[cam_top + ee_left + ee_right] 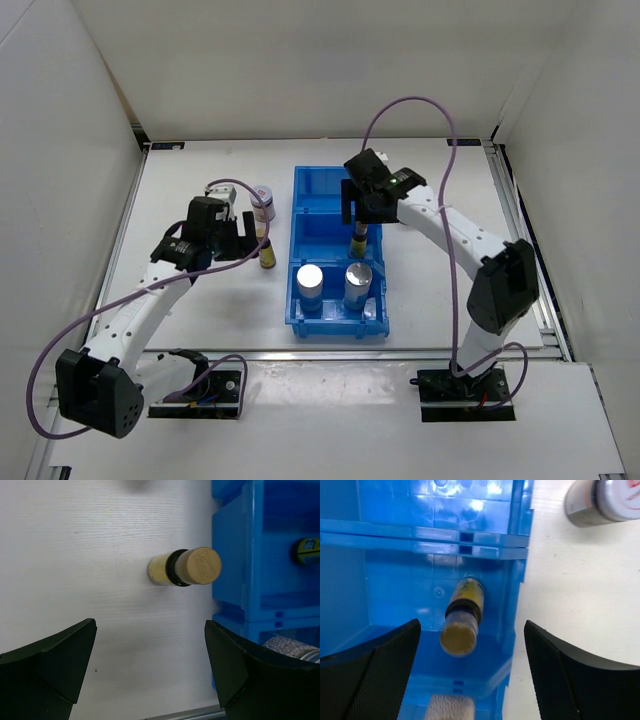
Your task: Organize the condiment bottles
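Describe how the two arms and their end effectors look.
Left arm and right arm: white links, bulky black joints, black base plates. A lilac cable loops loosely along each. Left end effector and right end effector each carry two broad black wedge fingers; the right's pads look finely textured.

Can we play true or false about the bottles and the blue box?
1. Two silver-topped bottles stand in the blue box's section nearest the robot. True.
2. The right jaws are squeezing the tan-capped bottle in the box. False: they stand open on either side, not touching it.
3. Another tan-capped bottle stands on the table, outside the box. True.
4. The left jaws are shut. False: they stand wide open.
5. The grey-lidded jar is inside the box. False: it stands on the table, left of the box.
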Controlling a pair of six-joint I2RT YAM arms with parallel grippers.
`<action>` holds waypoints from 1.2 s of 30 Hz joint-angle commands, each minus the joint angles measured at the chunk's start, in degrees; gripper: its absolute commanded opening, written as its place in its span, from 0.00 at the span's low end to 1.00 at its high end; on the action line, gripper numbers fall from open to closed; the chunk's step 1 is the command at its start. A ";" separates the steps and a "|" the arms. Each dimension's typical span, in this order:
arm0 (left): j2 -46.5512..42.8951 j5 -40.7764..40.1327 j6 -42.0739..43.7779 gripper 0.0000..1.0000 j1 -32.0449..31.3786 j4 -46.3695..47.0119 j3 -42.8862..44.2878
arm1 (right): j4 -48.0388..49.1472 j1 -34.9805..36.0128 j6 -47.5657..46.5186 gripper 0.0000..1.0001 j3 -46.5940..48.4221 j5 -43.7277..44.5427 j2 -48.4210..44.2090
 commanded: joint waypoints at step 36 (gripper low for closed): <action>18.19 -8.35 1.65 0.21 -8.01 -3.21 26.58 | 7.89 0.10 -0.61 0.92 -13.43 5.43 -22.63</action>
